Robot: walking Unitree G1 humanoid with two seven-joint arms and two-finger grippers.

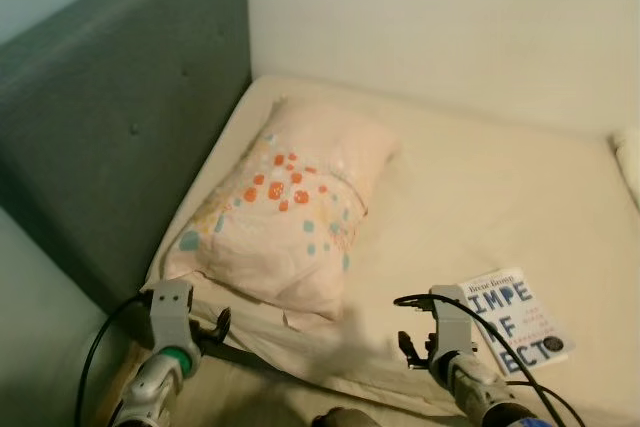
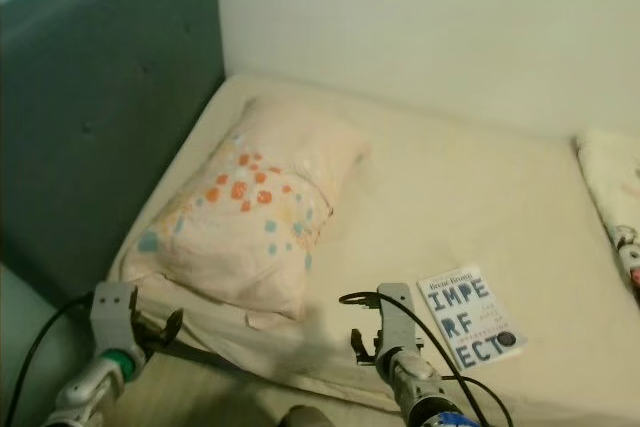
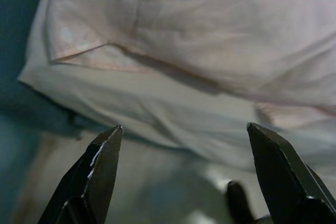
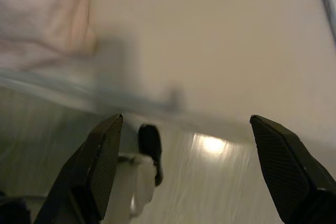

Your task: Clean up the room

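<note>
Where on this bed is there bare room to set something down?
The widest bare stretch of the bed lies between the pillow and the wall, above the book. A narrower strip runs between pillow and book. The headboard corner is crowded by the pillow.

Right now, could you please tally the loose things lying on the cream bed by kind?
Pale pink pillow with orange and teal dots: 1
White paperback book with dark block letters: 1
White patterned cloth at the far right edge: 1
Total: 3
</note>
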